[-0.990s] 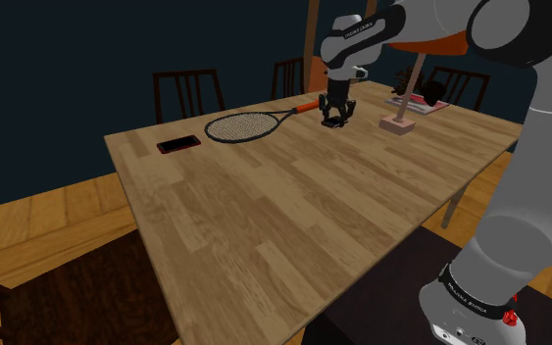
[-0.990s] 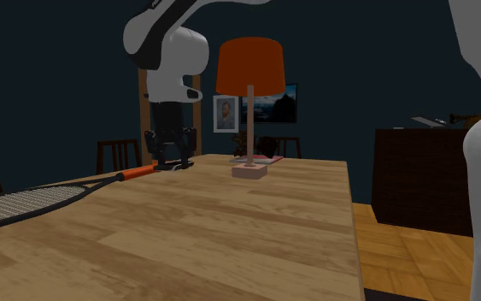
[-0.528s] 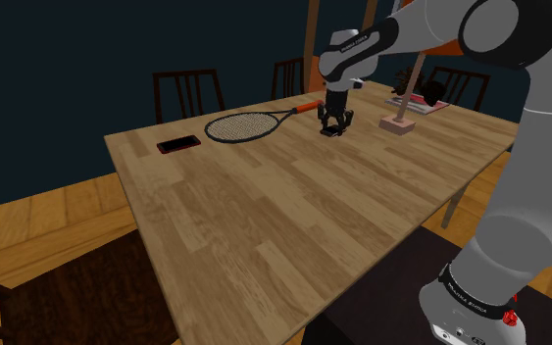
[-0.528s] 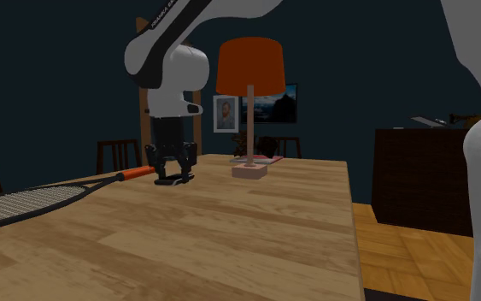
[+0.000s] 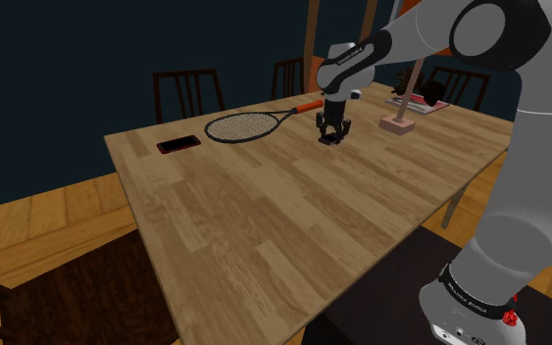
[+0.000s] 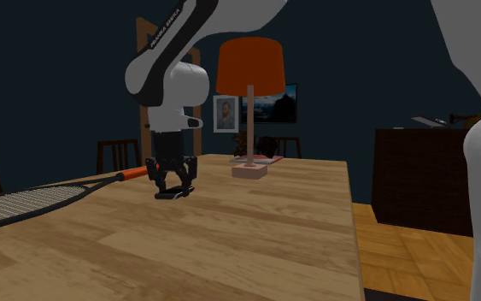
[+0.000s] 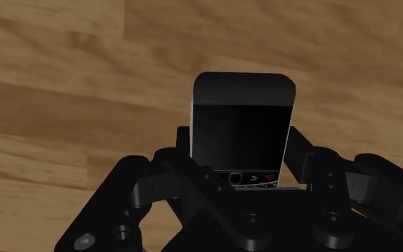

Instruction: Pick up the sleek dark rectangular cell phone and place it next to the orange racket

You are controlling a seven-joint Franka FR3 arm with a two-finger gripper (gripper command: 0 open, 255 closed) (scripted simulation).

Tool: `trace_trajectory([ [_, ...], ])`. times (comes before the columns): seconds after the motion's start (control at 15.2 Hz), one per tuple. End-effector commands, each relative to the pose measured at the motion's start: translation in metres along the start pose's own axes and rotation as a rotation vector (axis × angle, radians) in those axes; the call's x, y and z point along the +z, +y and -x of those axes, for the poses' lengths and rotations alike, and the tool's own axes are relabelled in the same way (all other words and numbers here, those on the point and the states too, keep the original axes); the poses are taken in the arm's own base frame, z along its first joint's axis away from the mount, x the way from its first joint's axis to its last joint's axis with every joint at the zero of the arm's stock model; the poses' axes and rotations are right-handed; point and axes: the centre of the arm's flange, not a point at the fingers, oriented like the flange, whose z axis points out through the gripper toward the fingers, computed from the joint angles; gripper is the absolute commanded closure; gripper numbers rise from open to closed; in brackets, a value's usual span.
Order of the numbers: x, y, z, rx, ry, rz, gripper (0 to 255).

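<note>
Because the pincer (image 7: pixel 241 149) is clamped on the black cell phone (image 7: pixel 243 118), one finger on each long edge, the move ahead turns on where the racket (image 5: pixel 247 125) lies from it. In the shoulder view the pincer (image 5: pixel 329 135) hangs low over the wooden counter (image 5: pixel 293 216), just beside the racket's orange grip and to that view's right of it. The racket's long axis runs from there leftward to its strung head. The phone's top end juts past the fingertips toward the boards, and whether it touches them cannot be told. A release close by would likely satisfy the task, since bare counter lies under the pincer. A lamp (image 6: pixel 249 68) with an orange shade stands well apart behind it, and a flat dark device with a red rim (image 5: pixel 178 144) lies beyond the racket head, so neither seems to obstruct.
</note>
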Motion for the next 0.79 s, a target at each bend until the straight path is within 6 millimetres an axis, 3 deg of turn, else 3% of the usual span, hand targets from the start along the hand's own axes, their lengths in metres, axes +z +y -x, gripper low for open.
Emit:
trace_trajectory([
  [0.0, 0.0009, -0.0003, 0.0002, 0.000, 0.000, -0.001, 255],
  [0.33, 0.0009, -0.0003, 0.0002, 0.000, 0.000, -0.001, 255],
  [0.4, 0.0009, -0.0003, 0.0002, 0.000, 0.000, -0.001, 0],
  [0.73, 0.0009, -0.0003, 0.0002, 0.000, 0.000, -0.001, 0],
])
